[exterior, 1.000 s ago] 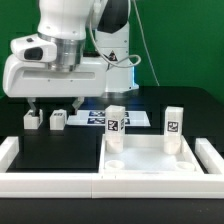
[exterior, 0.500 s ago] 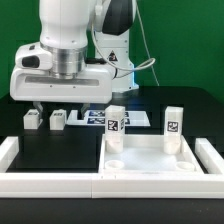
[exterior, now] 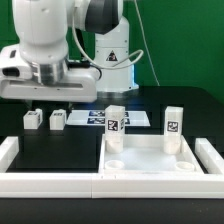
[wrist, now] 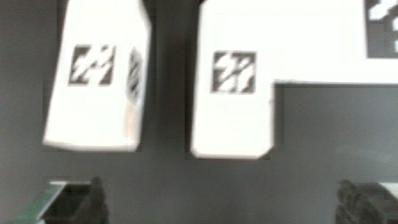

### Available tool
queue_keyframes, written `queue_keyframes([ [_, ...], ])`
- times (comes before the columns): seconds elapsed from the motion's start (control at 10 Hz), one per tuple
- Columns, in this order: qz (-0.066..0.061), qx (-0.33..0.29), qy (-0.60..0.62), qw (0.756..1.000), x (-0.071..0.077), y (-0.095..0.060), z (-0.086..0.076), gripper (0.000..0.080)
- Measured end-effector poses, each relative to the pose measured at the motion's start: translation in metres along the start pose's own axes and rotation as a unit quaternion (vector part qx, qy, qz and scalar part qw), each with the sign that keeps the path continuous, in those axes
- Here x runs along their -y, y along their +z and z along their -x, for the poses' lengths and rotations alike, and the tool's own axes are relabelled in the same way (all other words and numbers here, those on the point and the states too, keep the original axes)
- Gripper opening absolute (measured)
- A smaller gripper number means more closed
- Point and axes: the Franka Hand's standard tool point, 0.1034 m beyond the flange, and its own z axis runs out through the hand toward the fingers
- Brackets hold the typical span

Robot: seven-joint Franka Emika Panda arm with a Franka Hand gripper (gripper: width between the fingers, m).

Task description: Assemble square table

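On the black bench (wrist: 196,190), the leg (wrist: 231,95) nearer the marker board (wrist: 329,40) lies roughly centred between your wide-apart, empty fingers (wrist: 71,200), long axis across their closing line.

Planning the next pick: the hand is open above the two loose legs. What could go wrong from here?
1. The loose legs lie side by side with a narrow gap; the open hand might catch both or shove one aside.
2. The upright legs stand at the tabletop's far corners; a low carry across could topple them.
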Motion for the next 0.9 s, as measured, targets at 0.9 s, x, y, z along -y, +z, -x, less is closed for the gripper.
queue_keyframes([
  [0.9, -0.005, 0.155, -0.027, 0.988, 0.014, 0.056, 0.015, 0.0649],
])
